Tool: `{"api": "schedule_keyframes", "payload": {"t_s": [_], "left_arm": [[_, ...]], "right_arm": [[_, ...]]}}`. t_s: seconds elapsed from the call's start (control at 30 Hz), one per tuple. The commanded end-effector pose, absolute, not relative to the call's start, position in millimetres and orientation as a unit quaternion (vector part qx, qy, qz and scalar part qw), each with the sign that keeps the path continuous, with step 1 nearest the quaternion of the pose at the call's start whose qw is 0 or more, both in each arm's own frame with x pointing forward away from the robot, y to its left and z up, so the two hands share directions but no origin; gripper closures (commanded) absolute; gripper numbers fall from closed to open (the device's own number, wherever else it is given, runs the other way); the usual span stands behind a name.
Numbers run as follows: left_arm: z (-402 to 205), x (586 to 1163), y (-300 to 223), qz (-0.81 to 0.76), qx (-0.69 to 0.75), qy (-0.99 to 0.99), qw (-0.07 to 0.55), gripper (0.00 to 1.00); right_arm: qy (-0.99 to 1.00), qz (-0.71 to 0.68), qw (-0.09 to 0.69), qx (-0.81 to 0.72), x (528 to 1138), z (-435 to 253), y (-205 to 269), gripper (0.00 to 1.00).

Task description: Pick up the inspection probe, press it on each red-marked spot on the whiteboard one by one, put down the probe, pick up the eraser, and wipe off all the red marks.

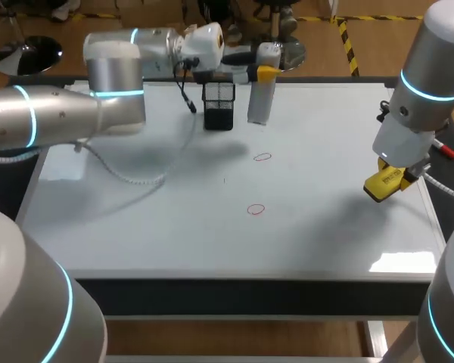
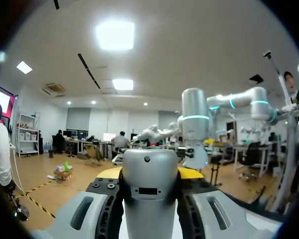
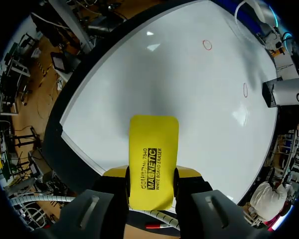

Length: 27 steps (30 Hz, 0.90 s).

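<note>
Lettering: black print runs along our yellow eraser (image 3: 153,149) | right gripper (image 3: 152,173) clamped on its two sides, over the whiteboard (image 1: 325,227) near its right edge | left gripper (image 1: 262,73) closed around the upright probe (image 1: 260,102), just beside a black mesh cup (image 1: 219,104), contents unseen | red mark (image 1: 262,157) and nearer red mark (image 1: 256,209) mid-board.

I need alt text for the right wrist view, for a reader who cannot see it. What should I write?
The right gripper holds a yellow whiteboard eraser between its two fingers, over the edge of the whiteboard. Two small red marks are drawn on the board, well ahead of the gripper.
</note>
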State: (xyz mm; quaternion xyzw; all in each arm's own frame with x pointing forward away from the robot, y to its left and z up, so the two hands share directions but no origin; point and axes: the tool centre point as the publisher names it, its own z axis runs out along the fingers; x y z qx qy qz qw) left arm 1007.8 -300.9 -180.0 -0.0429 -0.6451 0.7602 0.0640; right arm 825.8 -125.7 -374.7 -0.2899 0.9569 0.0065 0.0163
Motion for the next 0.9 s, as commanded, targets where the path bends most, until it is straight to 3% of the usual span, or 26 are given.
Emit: {"api": "schedule_keyframes", "payload": {"t_s": [0.03,0.4,0.9], "left_arm": [[-167,1035,-307,0.759,-0.059,-0.643,0.078,1.00],[-151,1073,-309,0.772,-0.066,-0.629,0.069,1.00],[-152,1077,-307,0.766,-0.080,-0.633,0.078,1.00]], "right_arm": [[0.957,0.005,0.015,-0.291,826,-375,-126,1.00],[0.957,0.005,0.015,-0.291,826,-375,-126,1.00],[0.957,0.005,0.015,-0.291,826,-375,-126,1.00]]}}
